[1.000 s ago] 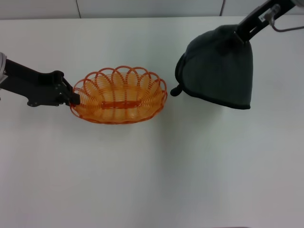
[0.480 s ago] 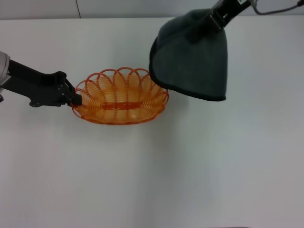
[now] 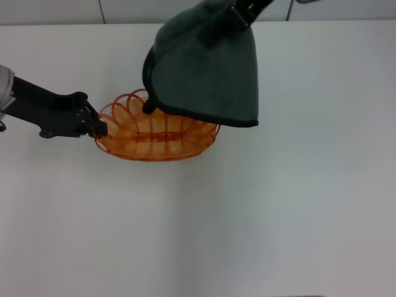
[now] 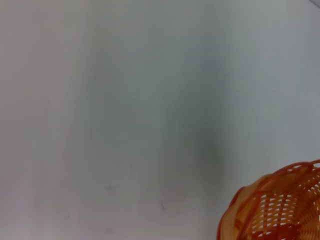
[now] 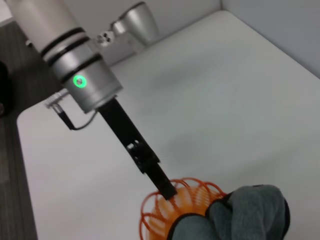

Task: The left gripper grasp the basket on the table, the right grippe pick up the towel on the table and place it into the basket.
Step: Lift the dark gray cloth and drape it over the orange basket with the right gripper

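Note:
The orange wire basket (image 3: 151,137) stands on the white table (image 3: 278,204) left of centre; its rim also shows in the left wrist view (image 4: 280,210) and the right wrist view (image 5: 165,210). My left gripper (image 3: 99,129) is shut on the basket's left rim, seen from afar in the right wrist view (image 5: 167,191). A dark grey towel (image 3: 207,71) hangs in the air over the basket's back and right part, hiding that rim. My right gripper (image 3: 240,13) is shut on the towel's top at the upper edge of the head view. The towel's bunched top shows in the right wrist view (image 5: 240,215).
A wall with panel seams runs along the table's far edge (image 3: 99,12). The left arm's grey joint with a green ring light (image 5: 80,80) stands off the table's left side.
My right gripper has carried the towel leftward, from right of the basket to above it. The basket and left gripper have stayed in place.

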